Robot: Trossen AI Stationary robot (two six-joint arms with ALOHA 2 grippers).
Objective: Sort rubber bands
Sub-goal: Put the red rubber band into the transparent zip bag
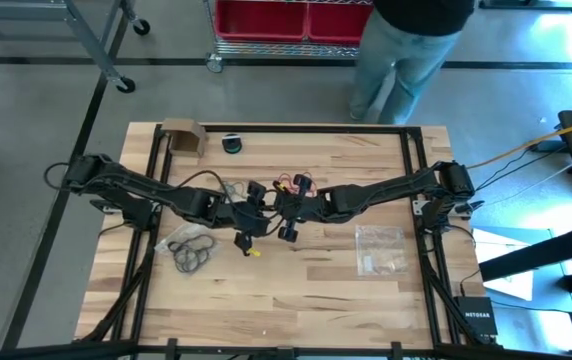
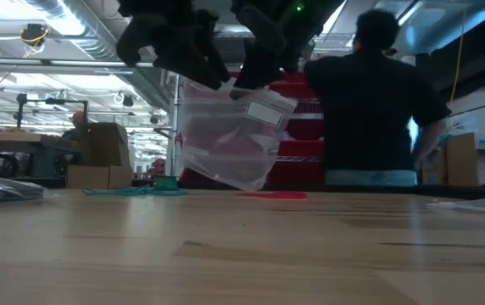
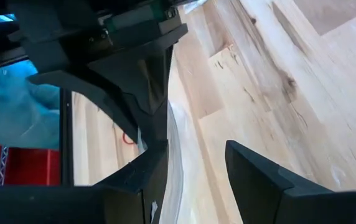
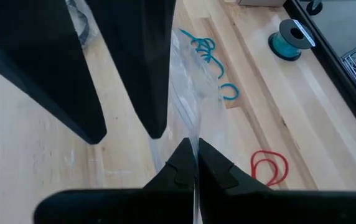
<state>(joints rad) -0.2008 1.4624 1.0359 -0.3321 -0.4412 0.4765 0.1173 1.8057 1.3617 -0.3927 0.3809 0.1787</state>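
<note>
A clear plastic zip bag (image 2: 230, 140) hangs tilted above the table's middle, between both grippers. My right gripper (image 4: 195, 163) is shut on its upper edge. My left gripper (image 3: 193, 180) is open at the same edge, fingers spread. The rubber bands lie on the table in three groups. A black tangle (image 1: 194, 248) is toward the near left. Red loops (image 4: 268, 167) sit just beyond the grippers. Teal loops (image 4: 206, 46) lie to the left of the red ones, also visible in the low view (image 2: 132, 191). My left gripper has one finger (image 3: 150, 174) lying against the bag's upper edge (image 3: 175, 155); the other finger stands apart from it. Whether that finger is inside the bag's mouth cannot be told. My right gripper pinches the bag's upper edge (image 4: 193, 140) between its two fingertips, coming from above. The bag hangs below, tilted and clear of the table (image 2: 242, 182).
A second clear bag (image 1: 381, 248) lies flat toward the near right. A small cardboard box (image 1: 181, 135) and a teal spool (image 1: 231, 143) stand at the far edge. A person (image 1: 406, 50) stands beyond the far side. A black frame borders the tabletop.
</note>
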